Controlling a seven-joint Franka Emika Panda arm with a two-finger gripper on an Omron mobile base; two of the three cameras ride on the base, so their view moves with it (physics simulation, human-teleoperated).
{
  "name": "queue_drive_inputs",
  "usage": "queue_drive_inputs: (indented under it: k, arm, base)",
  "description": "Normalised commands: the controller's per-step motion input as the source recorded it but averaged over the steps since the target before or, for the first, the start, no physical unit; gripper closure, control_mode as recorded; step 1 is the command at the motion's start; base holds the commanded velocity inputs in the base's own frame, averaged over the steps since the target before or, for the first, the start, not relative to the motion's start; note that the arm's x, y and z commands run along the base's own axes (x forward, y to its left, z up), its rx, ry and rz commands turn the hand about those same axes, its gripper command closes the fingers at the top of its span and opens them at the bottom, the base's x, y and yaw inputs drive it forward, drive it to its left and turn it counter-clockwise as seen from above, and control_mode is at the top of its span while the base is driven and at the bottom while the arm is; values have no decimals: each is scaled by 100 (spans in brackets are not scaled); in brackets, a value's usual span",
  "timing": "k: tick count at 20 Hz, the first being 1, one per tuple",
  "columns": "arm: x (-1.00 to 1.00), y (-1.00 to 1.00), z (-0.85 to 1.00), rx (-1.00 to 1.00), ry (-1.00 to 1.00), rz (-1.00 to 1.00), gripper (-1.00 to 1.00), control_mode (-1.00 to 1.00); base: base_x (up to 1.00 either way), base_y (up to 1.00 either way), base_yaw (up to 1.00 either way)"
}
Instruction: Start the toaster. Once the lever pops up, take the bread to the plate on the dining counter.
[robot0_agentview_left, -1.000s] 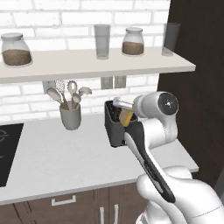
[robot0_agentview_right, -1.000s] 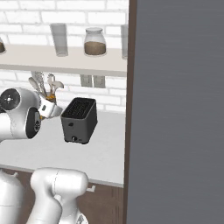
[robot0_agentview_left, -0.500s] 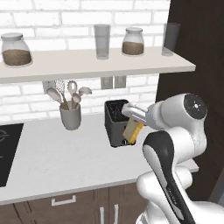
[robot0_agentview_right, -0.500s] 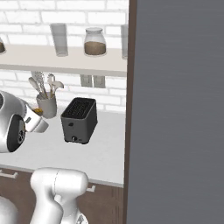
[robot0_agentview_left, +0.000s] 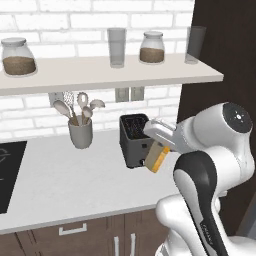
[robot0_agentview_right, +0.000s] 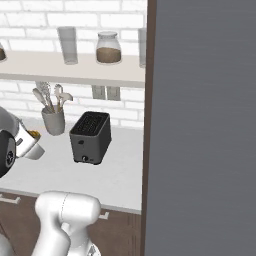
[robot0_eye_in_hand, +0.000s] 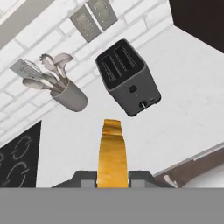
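I count one toaster (robot0_agentview_left: 134, 140) with two slots, and one slice of bread (robot0_agentview_left: 157, 157). One grey utensil holder (robot0_agentview_left: 81, 133) stands on the table. On the shelf (robot0_agentview_left: 100, 72) are two brown-filled jars (robot0_agentview_left: 18, 56) (robot0_agentview_left: 152, 47) and two empty glasses (robot0_agentview_left: 117, 47) (robot0_agentview_left: 195, 44).

Light was even and bright, rendered flat; the toaster (robot0_agentview_right: 90, 137) cast only a faint soft shadow on the surface (robot0_agentview_left: 65, 185). Edges stayed sharp.
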Motion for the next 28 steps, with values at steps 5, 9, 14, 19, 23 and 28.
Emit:
queue_drive_inputs:
  k: [5, 9, 14, 19, 23, 28]
  arm:
    - [-5, 8, 0, 0, 0, 0, 100, 100]
    - [0, 0, 0, 0, 0, 0, 100, 100]
    - [0, 0, 0, 0, 0, 0, 100, 100]
    - [0, 0, 0, 0, 0, 0, 100, 100]
    - [0, 0, 0, 0, 0, 0, 100, 100]
    - [0, 0, 0, 0, 0, 0, 100, 100]
  base:
    - [-35, 7, 0]
    - [-76, 4, 15]
    - [-68, 0, 45]
    - [-26, 0, 76]
    - [-17, 0, 86]
    - [-10, 0, 93]
